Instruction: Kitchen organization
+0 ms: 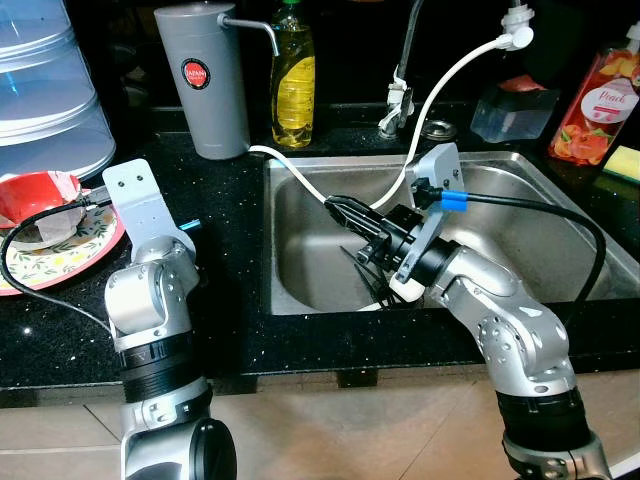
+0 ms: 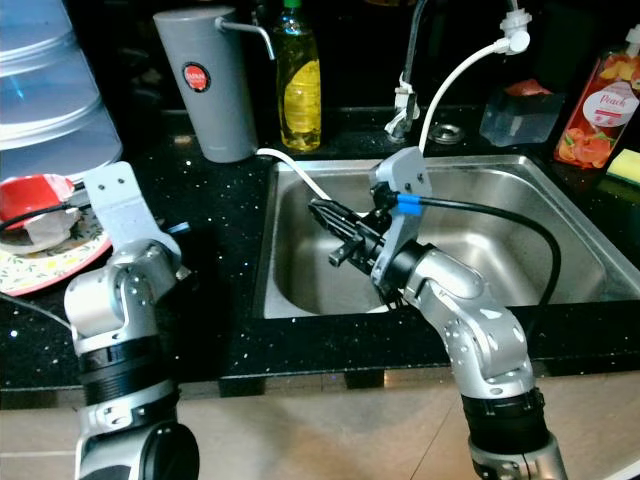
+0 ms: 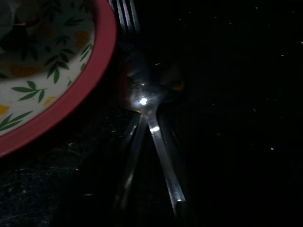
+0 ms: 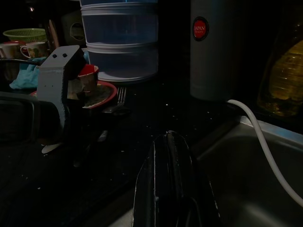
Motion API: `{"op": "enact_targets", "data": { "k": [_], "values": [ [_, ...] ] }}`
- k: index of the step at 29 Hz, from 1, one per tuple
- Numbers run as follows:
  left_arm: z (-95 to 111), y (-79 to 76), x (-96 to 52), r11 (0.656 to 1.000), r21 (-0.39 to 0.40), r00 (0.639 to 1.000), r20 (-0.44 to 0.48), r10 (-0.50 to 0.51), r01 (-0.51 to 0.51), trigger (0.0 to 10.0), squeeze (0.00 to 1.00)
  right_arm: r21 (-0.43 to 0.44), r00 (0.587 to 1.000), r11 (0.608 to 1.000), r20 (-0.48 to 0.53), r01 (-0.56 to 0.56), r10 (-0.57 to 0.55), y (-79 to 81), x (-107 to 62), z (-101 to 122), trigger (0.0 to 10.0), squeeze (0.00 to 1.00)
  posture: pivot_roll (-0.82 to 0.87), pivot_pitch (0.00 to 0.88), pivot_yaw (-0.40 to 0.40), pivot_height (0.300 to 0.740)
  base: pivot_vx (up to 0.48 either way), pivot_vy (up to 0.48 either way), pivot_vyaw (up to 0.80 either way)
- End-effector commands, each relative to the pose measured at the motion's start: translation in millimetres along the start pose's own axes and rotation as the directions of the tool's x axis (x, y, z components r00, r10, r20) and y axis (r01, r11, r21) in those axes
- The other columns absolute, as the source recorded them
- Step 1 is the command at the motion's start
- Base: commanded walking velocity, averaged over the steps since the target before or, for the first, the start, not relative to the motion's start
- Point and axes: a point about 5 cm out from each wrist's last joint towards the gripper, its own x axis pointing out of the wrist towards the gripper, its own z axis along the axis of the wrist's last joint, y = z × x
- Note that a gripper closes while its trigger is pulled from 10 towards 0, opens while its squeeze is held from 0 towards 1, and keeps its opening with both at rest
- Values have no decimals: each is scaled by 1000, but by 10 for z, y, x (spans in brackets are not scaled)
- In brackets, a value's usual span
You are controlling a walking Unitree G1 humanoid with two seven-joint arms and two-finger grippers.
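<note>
The stainless steel sink [image 1: 560,215] is set into a black speckled countertop [image 1: 225,290], and the right gripper [image 1: 345,212] hangs over the sink's left half, its two black fingers pressed together and holding nothing. A white hose [image 1: 445,90] curves from behind the sink down across its rim and into the basin beneath that gripper. Left of the sink, the left arm's wrist is raised over the countertop; whether the left gripper's fingers are spread or closed cannot be told. The left wrist view looks down on a spoon [image 3: 147,101] and a fork [image 3: 124,14] lying on the countertop, just beside a red-rimmed floral plate [image 3: 71,90]. On that plate sits a red bowl [image 1: 35,195]. Behind the sink's left corner stand a grey thermos jug [image 1: 205,85] and a yellow dish-soap bottle [image 1: 292,85]; a pink Peach bottle [image 1: 598,105] stands behind its right corner.
</note>
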Motion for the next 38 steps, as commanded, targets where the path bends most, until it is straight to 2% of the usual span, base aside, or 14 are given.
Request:
{"op": "enact_targets", "data": {
  "k": [1,3,4,6,17,23,25,26,27,28,29,34,37,38],
  "values": [
    [-162,10,56,1000,-4,996,-91,3,-4,1882,0,2,1000,1000,4,-2,2,3,-10,-8,10000,0,-42,108,39,740,0,0,0],
    [-167,17,65,1000,-2,996,-92,7,-7,1373,0,1,1000,1000,3,0,0,2,-12,-8,10000,0,-42,108,39,740,0,0,0],
    [-181,15,68,1000,-4,995,-95,5,-6,549,0,1,1000,1000,5,1,-1,1,-13,-5,10000,0,-44,106,41,740,0,0,0],
    [-197,14,70,1000,-6,995,-102,3,-4,0,0,1,1000,1000,6,1,-1,0,-12,-2,10000,0,-44,106,41,740,0,0,0],
    [-214,64,85,1000,-7,994,-103,21,-22,0,0,0,1000,1000,5,3,-3,-6,-16,1,10000,0,-42,108,36,740,0,0,0],
    [18,50,68,997,66,998,57,25,-28,0,0,1,1000,1000,4,5,-5,-9,-14,3,10000,0,-43,110,35,740,0,0,0],
    [18,50,68,997,66,998,57,25,-28,0,0,1,1000,1000,4,5,-5,-9,-14,3,10000,0,-43,110,35,740,0,0,0],
    [119,29,44,995,92,992,125,13,-24,784,0,2,1000,1000,4,5,-5,-9,-13,2,10000,0,-43,110,35,740,0,0,0],
    [175,12,26,995,102,987,161,3,-20,6863,0,2,1000,1000,4,5,-5,-8,-13,2,10000,0,-43,110,35,740,0,0,0],
    [210,0,14,994,108,983,185,-4,-17,6863,0,2,1000,1000,4,6,-6,-8,-13,1,10000,0,-43,110,35,740,0,0,0],
    [286,-30,-20,992,122,971,237,-24,-5,10000,0,2,1000,1000,4,5,-5,-9,-13,2,10000,0,-43,111,34,740,0,0,0],
    [311,-83,-50,991,126,964,255,-68,36,10000,0,2,1000,1000,4,5,-5,-9,-13,2,10000,0,-43,111,34,740,0,0,0],
    [279,-103,-46,993,98,971,223,-84,63,10000,0,1,1000,1000,4,5,-5,-9,-12,1,10000,0,-43,111,34,740,0,0,0],
    [252,-110,-33,994,79,976,199,-87,72,10000,1000,1,1000,1000,4,5,-5,-10,-11,2,10000,0,-42,111,32,740,0,0,0]
  ]
}}
